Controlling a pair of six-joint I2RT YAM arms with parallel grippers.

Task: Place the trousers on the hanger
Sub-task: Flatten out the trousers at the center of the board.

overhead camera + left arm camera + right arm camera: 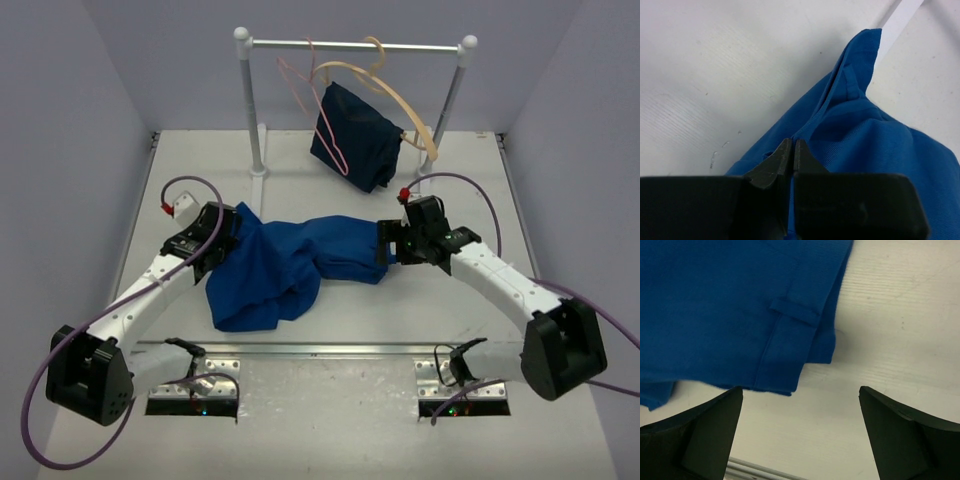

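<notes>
The royal-blue trousers [285, 265] lie crumpled across the middle of the table. My left gripper [222, 245] is at their left end, shut on a fold of the cloth [860, 150]; in the left wrist view its jaws [792, 150] are pressed together with blue fabric between them. My right gripper [385, 245] is at the trousers' right end, open; the right wrist view shows the waistband corner with a belt loop [795, 310] just beyond its spread fingertips [801, 392], nothing between them. The pink-red wire hanger [318, 110] hangs on the rail at the back.
A white clothes rail [355, 45] stands at the back of the table. A pale wooden hanger [400, 95] on it carries a dark navy garment [355, 135]. Purple cables loop beside both arms. Metal mounting plates lie along the near edge [330, 350].
</notes>
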